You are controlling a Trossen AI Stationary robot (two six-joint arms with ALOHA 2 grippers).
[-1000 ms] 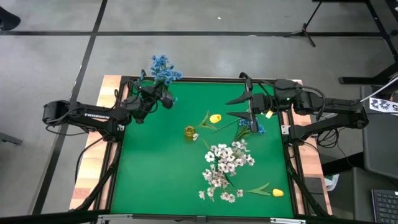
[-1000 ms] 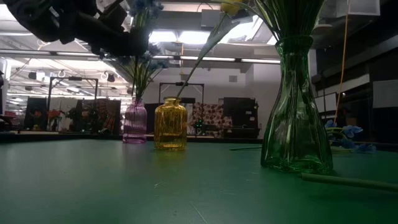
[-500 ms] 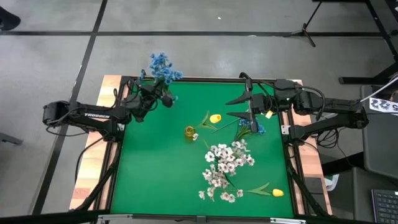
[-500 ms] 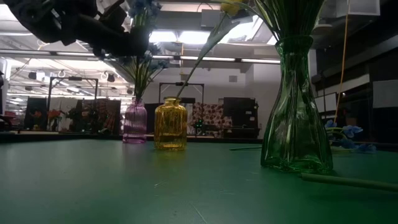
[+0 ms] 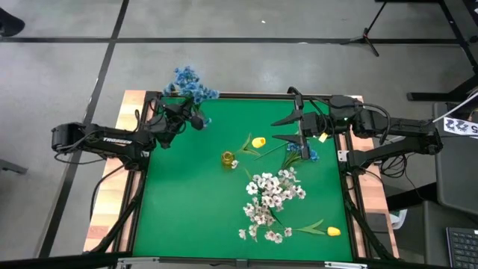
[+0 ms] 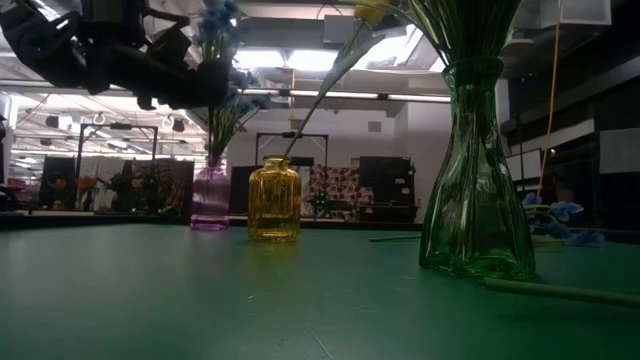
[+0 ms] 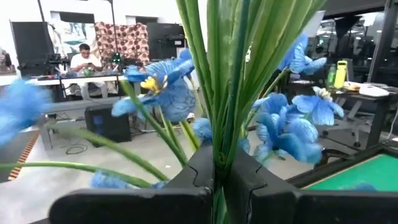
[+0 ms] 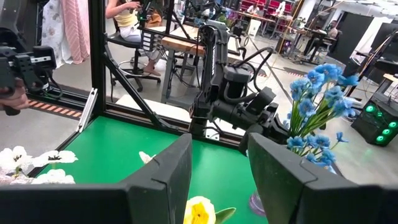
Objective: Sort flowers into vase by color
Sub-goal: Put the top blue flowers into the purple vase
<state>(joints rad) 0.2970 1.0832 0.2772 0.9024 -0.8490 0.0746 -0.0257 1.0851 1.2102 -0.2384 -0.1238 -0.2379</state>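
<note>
My left gripper (image 5: pixel 190 119) is at the table's far left corner, shut on a bunch of blue flowers (image 5: pixel 190 82) whose stems run down into a purple vase (image 6: pixel 210 196). A yellow vase (image 5: pixel 228 159) holds one yellow tulip (image 5: pixel 258 142). A green vase (image 6: pixel 478 170) holds the white flowers (image 5: pixel 272 196). My right gripper (image 5: pixel 288 128) hangs open above the table's far right part, beside a blue sprig (image 5: pixel 302 152) lying flat on the mat. A second yellow tulip (image 5: pixel 332 232) lies near the right near corner. My left gripper pinches the blue bunch's green stems (image 7: pixel 219 155) between its two fingers (image 7: pixel 186 180), several stems together, below the blossoms. The fingers come level from the table's left, across the stems. The blossoms lean toward the far left edge, and the stems' lower ends (image 6: pixel 218 140) stand in the purple vase.
The three vases stand on the green mat (image 5: pixel 187 217); the mat's left near part is free. A dark frame (image 5: pixel 246 95) edges the table. In the wrist views, people sit at desks in the room beyond.
My left gripper has sunk a little, still shut on the stems. The blue bunch has tipped farther toward the far left corner. In the low view the purple vase has shifted slightly left along the table.
</note>
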